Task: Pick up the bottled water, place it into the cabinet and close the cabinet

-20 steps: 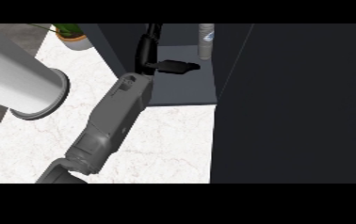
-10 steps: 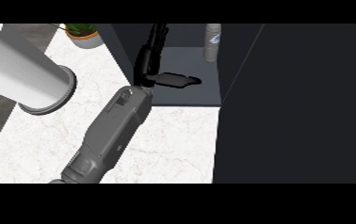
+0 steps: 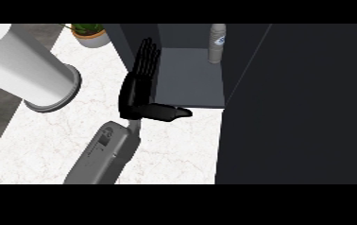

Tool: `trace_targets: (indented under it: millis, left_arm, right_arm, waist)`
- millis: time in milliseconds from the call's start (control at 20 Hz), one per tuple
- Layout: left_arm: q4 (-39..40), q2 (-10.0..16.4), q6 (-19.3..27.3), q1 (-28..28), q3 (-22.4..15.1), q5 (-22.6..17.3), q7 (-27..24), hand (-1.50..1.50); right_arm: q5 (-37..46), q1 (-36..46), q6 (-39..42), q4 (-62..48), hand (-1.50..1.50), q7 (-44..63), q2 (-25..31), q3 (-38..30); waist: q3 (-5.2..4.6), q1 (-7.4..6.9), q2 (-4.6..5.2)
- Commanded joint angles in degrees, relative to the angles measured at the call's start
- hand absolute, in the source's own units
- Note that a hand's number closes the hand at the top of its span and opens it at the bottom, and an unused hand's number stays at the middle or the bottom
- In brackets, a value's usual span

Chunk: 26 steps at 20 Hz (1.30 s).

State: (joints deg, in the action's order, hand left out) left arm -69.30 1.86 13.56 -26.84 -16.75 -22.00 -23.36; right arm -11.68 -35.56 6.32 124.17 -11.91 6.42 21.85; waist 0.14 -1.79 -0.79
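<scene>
By the cabinet (image 3: 188,80), hand (image 3: 140,89) seemingly farther out.

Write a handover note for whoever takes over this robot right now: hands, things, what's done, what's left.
Left hand: open, fingers straight, at the dark cabinet's left front edge, holding nothing.
Right hand: not in view.
Clear plastic water bottle: upright inside the cabinet, back right, apart from the hand.
Done: bottle placed.
Left: close the cabinet; the dark panel at right looks like its open door.
</scene>
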Motion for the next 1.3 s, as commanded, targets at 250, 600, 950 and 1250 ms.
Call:
trace_targets:
  millis: [250,600,950,1250]
  left_arm:
    - [-35.73,6.36,3.58,22.27,-6.79,-0.67,12.72,-1.50]
    - [-48.71,10.25,3.17,37.17,-10.07,0.31,9.39,-1.50]
    - [-57.73,16.00,-0.13,48.69,-5.33,-2.20,5.71,-1.50]
    - [-62.56,19.25,-4.21,56.69,0.99,-6.81,2.82,-1.50]
  right_arm:
    - [3.71,0.33,0.75,-1.28,-1.50,-2.20,1.39,2.01]
    - [9.27,-2.50,5.85,3.46,1.50,2.82,9.03,9.03]
    - [12.48,2.39,9.18,6.24,1.50,7.15,11.45,15.16]
    - [18.56,4.10,7.84,9.92,1.50,9.93,10.00,20.30]
  waist:
    - [-0.10,0.77,0.32]
    - [-0.18,0.93,0.29]
    - [-0.19,0.68,0.49]
    - [-0.23,0.64,0.44]
